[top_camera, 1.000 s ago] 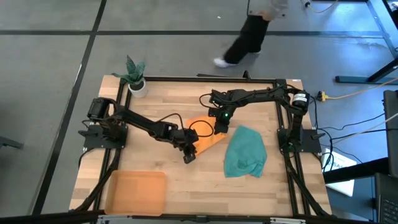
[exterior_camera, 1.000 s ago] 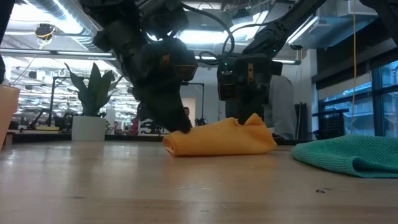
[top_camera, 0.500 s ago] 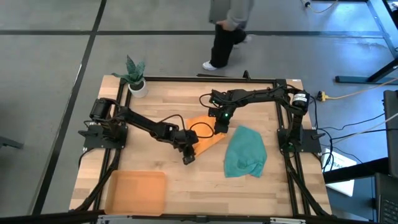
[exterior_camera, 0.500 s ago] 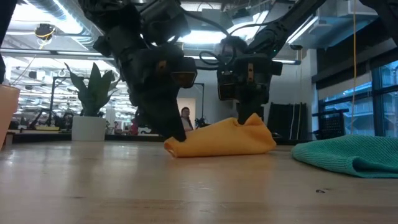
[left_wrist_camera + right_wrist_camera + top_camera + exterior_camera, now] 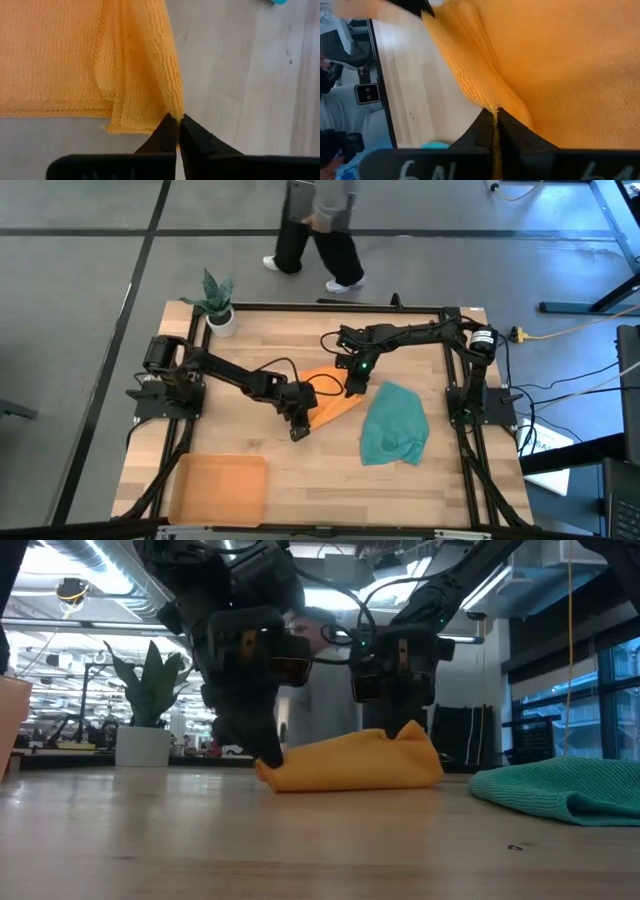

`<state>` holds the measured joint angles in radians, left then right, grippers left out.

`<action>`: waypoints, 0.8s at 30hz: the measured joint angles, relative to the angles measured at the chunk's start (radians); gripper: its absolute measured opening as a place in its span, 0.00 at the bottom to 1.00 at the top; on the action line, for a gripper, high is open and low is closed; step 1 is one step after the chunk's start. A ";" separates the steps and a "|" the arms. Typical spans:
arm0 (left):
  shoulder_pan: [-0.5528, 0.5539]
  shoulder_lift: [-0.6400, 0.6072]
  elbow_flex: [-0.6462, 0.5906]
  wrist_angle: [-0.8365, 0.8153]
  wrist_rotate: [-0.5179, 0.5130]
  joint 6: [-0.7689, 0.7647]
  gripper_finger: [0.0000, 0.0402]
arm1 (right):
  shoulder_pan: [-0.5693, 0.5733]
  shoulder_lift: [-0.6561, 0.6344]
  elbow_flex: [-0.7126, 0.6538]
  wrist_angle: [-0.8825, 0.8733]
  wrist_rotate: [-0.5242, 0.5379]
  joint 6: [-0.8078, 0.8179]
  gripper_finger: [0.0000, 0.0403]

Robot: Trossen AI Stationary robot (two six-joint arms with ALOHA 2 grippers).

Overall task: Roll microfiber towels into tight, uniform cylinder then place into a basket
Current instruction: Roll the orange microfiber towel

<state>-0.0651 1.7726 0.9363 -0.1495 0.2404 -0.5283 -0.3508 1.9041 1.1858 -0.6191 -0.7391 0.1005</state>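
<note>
Both tools pinch the orange towel (image 5: 335,402) on the surface — left tool (image 5: 178,131) clenched on one corner, right tool (image 5: 493,122) on the opposite edge.

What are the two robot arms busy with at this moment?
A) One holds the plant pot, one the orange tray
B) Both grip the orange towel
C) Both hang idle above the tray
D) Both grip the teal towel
B: the left gripper and the right gripper are each pinched shut on an edge of the orange towel, while the teal towel lies untouched beside it.
</note>
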 joint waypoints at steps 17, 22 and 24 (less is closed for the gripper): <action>0.161 -0.087 0.058 -0.190 0.119 0.107 0.00 | -0.001 0.000 0.001 -0.070 0.063 0.056 0.03; 0.199 -0.087 0.076 -0.237 0.093 0.131 0.00 | -0.001 0.000 0.001 -0.075 0.105 0.055 0.03; 0.205 -0.087 0.076 -0.251 0.067 0.132 0.00 | -0.001 0.000 0.001 -0.075 0.122 0.055 0.03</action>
<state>0.1401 1.6855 1.0122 -0.4008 0.3077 -0.3962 -0.3515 1.9038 1.1866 -0.6939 -0.6175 0.1551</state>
